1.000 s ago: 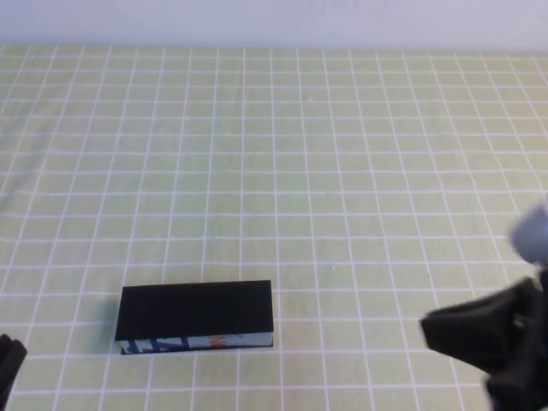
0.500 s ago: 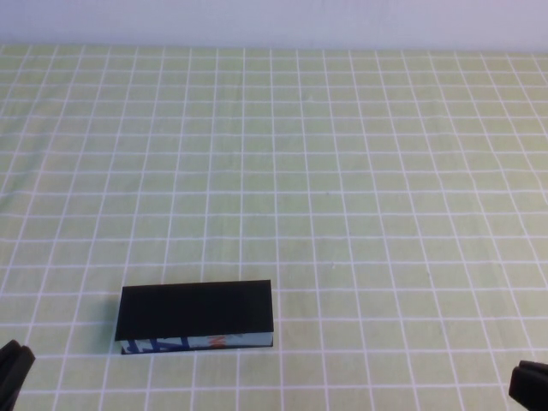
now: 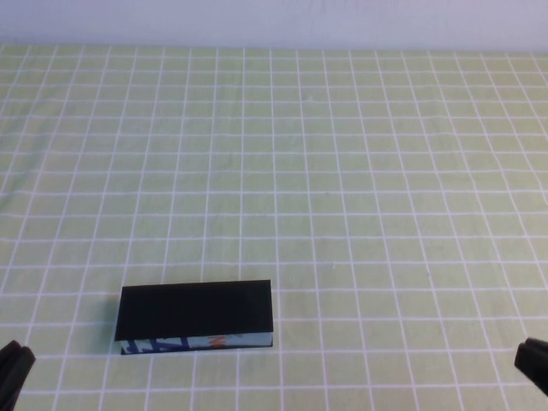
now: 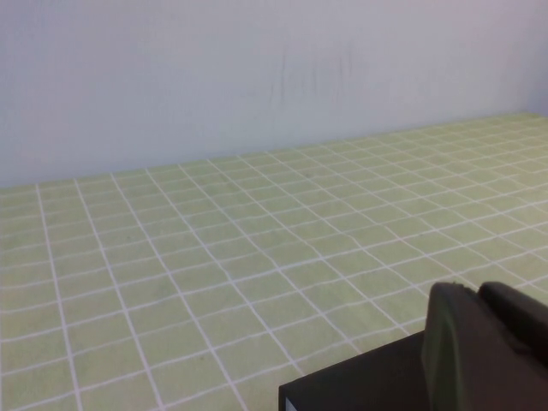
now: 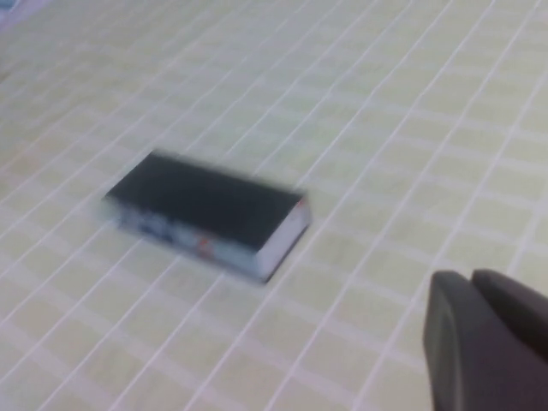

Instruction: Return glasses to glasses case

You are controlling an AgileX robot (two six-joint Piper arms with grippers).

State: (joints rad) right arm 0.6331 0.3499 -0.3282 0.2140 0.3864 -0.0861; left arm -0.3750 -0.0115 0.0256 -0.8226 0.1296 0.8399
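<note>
My right gripper (image 3: 533, 366), shut and empty, has pulled back from the closed glasses case (image 3: 195, 313); my left gripper (image 3: 12, 366), also shut and empty, sits parked, so the task looks finished.

My high camera looks down from my side at the green checked counter (image 3: 342, 171). My left wrist camera sits low, facing the far white wall (image 4: 214, 77). My right wrist camera looks down from higher up. All three views show the glasses case (image 3: 195, 315), closest in the left one.
</note>
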